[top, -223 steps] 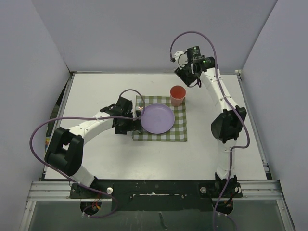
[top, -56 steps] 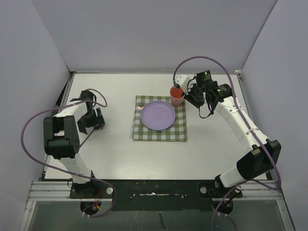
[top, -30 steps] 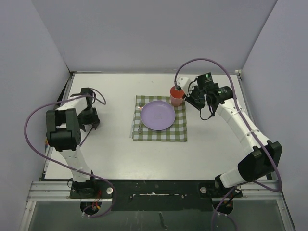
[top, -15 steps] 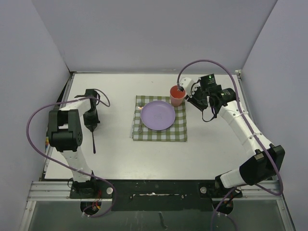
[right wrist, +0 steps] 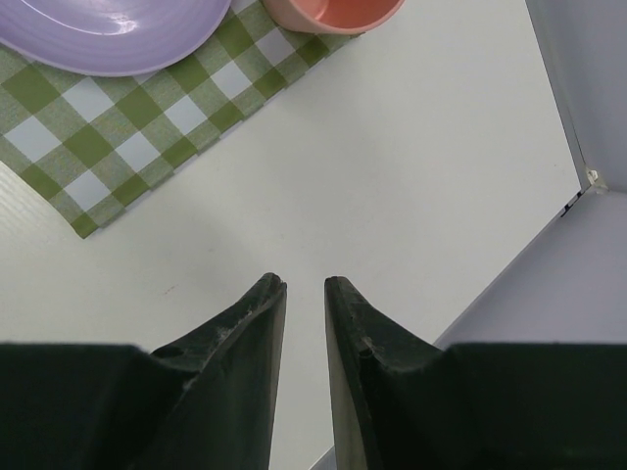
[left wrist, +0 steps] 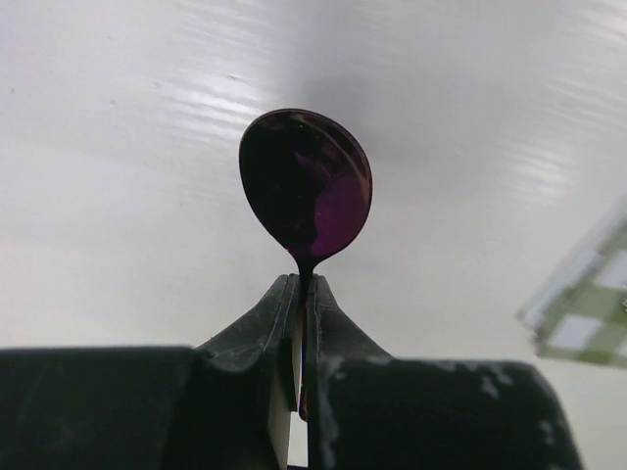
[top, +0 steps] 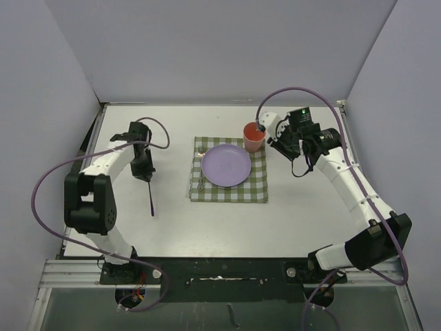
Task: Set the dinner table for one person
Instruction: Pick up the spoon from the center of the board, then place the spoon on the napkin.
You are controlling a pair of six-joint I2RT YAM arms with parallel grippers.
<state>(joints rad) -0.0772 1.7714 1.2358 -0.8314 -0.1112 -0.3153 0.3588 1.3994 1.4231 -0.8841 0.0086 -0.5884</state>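
- L gripper: jaws pressed tight on the thin handle of a dark purple spoon. The oval bowl sticks out past the fingertips, at 12 o'clock in the wrist view.
- Top view: the spoon shows as a thin dark line running from the L gripper toward 6 o'clock, over bare tabletop. Can't tell if its far end touches the surface.
- R gripper: jaws a narrow slit apart w/ nothing btwn them. It is pointed down at bare tabletop, just off the cloth's right edge.
- Green-and-white checked cloth: lies flat near the table's centre. The L gripper & spoon are at its 9 o'clock, well apart from it. One corner of it shows at 3 o'clock in the L wrist view.
- Lilac plate: round, sits on the cloth, about mid-cloth.
- Fork: lies on the cloth at the plate's 9 o'clock, just beside the rim, running 12-to-6.
- Orange-red cup: upright at the plate's 1 o'clock, on the cloth's far right corner, close to the plate rim. The R gripper is at the cup's 3 o'clock, near it but not touching.
- Dinner table: large white rectangular top w/ thin metal edging, carries everything above. Both arm bases sit at its 6 o'clock edge, w/ grey walls on the other three sides.
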